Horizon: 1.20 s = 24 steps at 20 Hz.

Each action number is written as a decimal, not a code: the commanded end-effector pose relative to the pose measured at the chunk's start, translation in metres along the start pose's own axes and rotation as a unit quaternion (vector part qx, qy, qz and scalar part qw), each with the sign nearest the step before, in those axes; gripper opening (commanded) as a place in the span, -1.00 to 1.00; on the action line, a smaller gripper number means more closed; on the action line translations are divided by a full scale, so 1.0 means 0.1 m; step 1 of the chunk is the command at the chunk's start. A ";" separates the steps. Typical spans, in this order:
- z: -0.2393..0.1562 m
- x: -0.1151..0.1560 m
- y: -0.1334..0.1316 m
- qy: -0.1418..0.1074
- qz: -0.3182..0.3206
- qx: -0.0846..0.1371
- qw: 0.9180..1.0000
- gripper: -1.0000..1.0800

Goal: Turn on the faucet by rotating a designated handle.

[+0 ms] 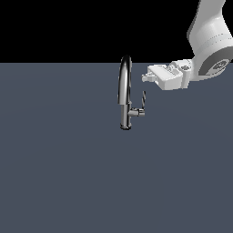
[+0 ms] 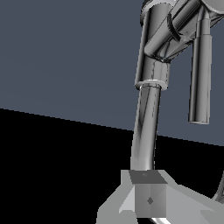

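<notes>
Hovering beside the faucet [image 1: 125, 93] near the top of its arched spout, my pincer [image 1: 146, 77] has hold of nothing, and I cannot tell how wide its jaws stand; the handle [image 1: 144, 100], a thin lever rising from the stub on the stem's side toward the exterior view's right, sits below it, untouched. Judging by this, no turning is done; reaching, gripping or pushing the lever, and rotating it all remain, with the faucet standing on the grey floor [image 1: 59, 173].

This is a bare simulated scene, not a furnished room. A flat, featureless slate-grey floor [image 1: 59, 173] meets a black void, bearing only a shiny chrome gooseneck faucet [image 1: 125, 93].
</notes>
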<state>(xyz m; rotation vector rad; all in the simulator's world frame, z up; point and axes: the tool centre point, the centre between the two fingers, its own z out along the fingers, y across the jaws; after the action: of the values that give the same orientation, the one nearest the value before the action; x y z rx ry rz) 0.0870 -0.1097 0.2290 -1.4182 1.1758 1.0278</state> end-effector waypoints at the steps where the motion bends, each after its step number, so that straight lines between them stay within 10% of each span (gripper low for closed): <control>1: -0.01 0.19 -0.02 -0.020 0.024 0.025 0.999 -1.00; 11: 0.01 0.66 0.00 -0.066 0.080 0.085 0.991 -1.00; 24: 0.04 0.66 0.11 -0.069 0.084 0.089 0.990 -1.00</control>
<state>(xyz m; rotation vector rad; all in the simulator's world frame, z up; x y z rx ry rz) 0.0911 -0.1170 0.1616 -1.1064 1.2671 1.0890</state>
